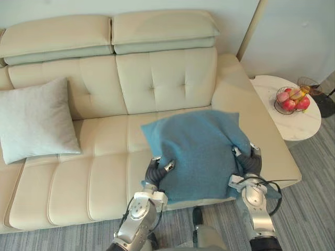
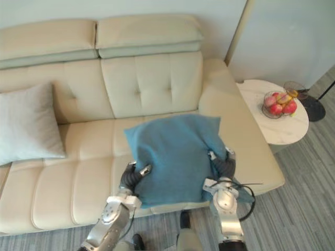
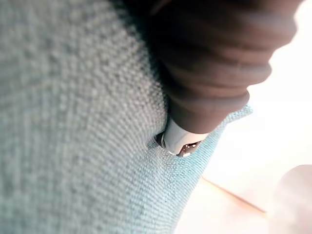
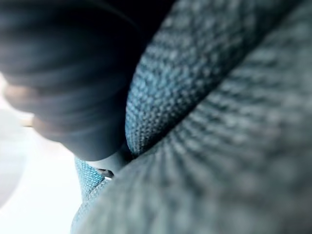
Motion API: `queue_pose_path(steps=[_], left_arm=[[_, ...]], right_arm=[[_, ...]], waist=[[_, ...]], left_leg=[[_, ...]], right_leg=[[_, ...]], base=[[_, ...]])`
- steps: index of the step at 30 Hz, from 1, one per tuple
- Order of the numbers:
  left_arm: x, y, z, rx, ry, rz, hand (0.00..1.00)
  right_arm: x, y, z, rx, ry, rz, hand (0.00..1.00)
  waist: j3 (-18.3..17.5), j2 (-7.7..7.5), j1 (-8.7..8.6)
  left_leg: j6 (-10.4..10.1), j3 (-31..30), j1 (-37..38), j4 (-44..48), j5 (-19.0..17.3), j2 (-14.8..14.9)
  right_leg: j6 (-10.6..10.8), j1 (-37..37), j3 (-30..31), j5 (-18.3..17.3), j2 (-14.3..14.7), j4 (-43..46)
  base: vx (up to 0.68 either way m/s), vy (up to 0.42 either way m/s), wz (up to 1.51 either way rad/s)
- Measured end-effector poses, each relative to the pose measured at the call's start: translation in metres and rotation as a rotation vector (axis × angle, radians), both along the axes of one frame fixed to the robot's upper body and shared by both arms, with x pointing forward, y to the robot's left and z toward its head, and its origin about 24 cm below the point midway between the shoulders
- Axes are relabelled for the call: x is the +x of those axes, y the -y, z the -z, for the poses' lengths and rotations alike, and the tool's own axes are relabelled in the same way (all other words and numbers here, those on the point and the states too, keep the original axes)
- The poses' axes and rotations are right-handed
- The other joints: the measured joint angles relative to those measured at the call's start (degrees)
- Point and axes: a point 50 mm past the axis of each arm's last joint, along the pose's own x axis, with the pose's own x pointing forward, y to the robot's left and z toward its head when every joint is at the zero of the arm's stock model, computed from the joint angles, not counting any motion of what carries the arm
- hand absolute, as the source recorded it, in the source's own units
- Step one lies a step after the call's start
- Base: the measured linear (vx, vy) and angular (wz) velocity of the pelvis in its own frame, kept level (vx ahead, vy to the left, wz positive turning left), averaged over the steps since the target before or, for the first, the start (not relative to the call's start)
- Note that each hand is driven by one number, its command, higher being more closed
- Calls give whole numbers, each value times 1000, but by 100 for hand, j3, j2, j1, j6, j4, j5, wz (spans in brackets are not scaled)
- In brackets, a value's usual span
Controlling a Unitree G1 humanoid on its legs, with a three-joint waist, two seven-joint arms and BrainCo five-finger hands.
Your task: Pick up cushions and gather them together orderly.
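Fingers [image 3: 181,141] of the left hand [image 1: 153,170] dig into the left edge of the blue cushion [image 1: 199,151], one silver tip sunk in the weave. The right hand [image 1: 251,163] clamps the opposite edge the same way, with cloth bunched against its dark cover (most of each hand stays in view outside the fabric). Held between the two hands, the blue cushion sits over the right part of the cream sofa [image 1: 104,178], and its near edge hangs past the front of the seat. Whether its far edge touches the seat cannot be told. A grey cushion [image 1: 34,117] leans against the backrest at the sofa's left end, well apart from the blue one. Beside the right armrest stands a round white table [image 1: 301,129] bearing a wire bowl of fruit [image 1: 292,99].
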Motion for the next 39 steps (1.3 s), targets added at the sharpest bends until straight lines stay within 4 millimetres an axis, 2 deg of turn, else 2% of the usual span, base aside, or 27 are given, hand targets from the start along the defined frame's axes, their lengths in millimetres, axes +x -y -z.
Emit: queue_pose_path(steps=[2, 4, 5, 7, 8, 9, 10, 11, 12, 14, 18, 25, 30, 32, 33, 35, 37, 39], left_arm=[[-2, 0, 2, 2, -14, 3, 100], [-4, 1, 3, -4, -18, 1, 100], [-6, 2, 1, -15, -15, -1, 100], [-7, 3, -4, -28, 7, 0, 100], [-5, 3, -11, -41, 34, -1, 100], [-5, 3, -13, -44, 43, -1, 100], [-5, 3, -14, -49, 55, -4, 100], [-5, 3, -15, -46, 57, -4, 100], [-5, 0, -12, -27, 53, -2, 100], [-5, 2, -13, -26, 57, 0, 100], [-1, 4, -17, -15, 83, 14, 100], [5, 6, -24, -1, 118, 25, 100], [16, 7, -36, 6, 164, -7, 100], [19, 7, -46, 8, 205, -37, 100], [23, 9, -60, -5, 258, -58, 100], [28, 11, -74, -12, 314, -81, 100], [39, 14, -94, -22, 389, -117, 100], [56, 13, -126, -17, 512, -175, 100]], right_arm=[[-4, 1, 3, 1, -12, 4, 100], [-7, 0, -2, 3, 8, 4, 100], [-11, 0, -8, 0, 34, 4, 100], [-12, 0, -17, -1, 79, 0, 100], [-12, -1, -26, -2, 116, -3, 100], [-12, -1, -27, -2, 126, -3, 100], [-10, -1, -30, -6, 141, -3, 100], [-9, -1, -30, -4, 142, -4, 100], [-8, -2, -25, 3, 122, -2, 100], [-9, -2, -25, 5, 119, 0, 100], [-9, 1, -25, 2, 117, 10, 100], [-5, 2, -29, -12, 130, 7, 100], [9, 1, -42, -64, 180, 4, 100], [13, -1, -48, -62, 204, 12, 100], [17, -3, -54, -83, 230, 29, 100], [23, -4, -63, -89, 267, 46, 100], [32, -7, -79, -98, 331, 70, 100], [47, -14, -110, -100, 445, 89, 100]], waist=[[51, 17, 1], [151, 16, 94], [147, 51, 118], [125, 67, 157], [133, 90, 159], [132, 91, 159], [90, 165, 179], [92, 176, 197], [111, 82, 263], [114, 42, 268], [105, 44, 203], [102, 32, 205], [124, -7, 287], [127, -14, 321], [136, -30, 359], [143, -44, 404], [147, -48, 509], [148, -46, 530]], left_leg=[[-21, -92, 33, 371, 6, 157], [-20, -145, -8, 1193, 5, 315], [-16, -388, -216, 1712, 11, 372], [50, -708, -292, 1824, -40, 326], [125, -889, -293, 1590, -293, 249], [110, -992, -288, 1414, -403, 177], [79, -1415, -144, 409, -454, -72], [-76, -1514, -76, 315, -285, -98], [13, -1373, 23, 161, -187, -183], [62, -1226, 20, 101, -68, -304], [196, -1163, 121, -282, 108, -612], [216, -1345, -195, -517, 270, -668], [173, -1541, -639, -510, 381, -643], [159, -1629, -783, -485, 403, -631], [148, -1678, -945, -476, 444, -625], [138, -1700, -1106, -423, 466, -623], [120, -1741, -1326, -332, 478, -619], [92, -1827, -1609, -277, 543, -623]], right_leg=[[-113, 185, 1, -119, 100, 39], [-171, 382, 108, -297, 161, 247], [-182, 419, 165, -462, 211, 382], [-187, 391, 252, -479, 230, 395], [-201, 349, 323, -470, 233, 389], [-206, 320, 351, -466, 232, 389], [-179, 198, 391, -454, 273, 413], [-137, 191, 432, -424, 285, 412], [-95, 233, 560, -376, 274, 287], [57, 196, 674, -219, 124, 256], [253, 127, 755, -158, -157, 151], [250, 71, 559, 163, -241, -469], [196, -258, 364, 252, -231, -496], [189, -348, 280, 257, -222, -482], [185, -497, 204, 254, -225, -407], [185, -635, 168, 254, -227, -357], [184, -829, 140, 254, -226, -276], [175, -1087, 61, 261, -237, -179]], base=[[16, -125, -14], [-15, -114, -30], [-39, -54, -26], [-19, 21, -24], [-5, 61, -16], [-28, 108, -15], [-26, 103, -20], [2, 135, -44], [33, 96, -35], [87, 152, -19], [75, 134, -2], [28, 20, 13], [-37, -45, 20], [-59, -50, 21], [-52, -39, 24], [-60, -30, 19], [-78, -33, 14], [-80, -36, 20]])
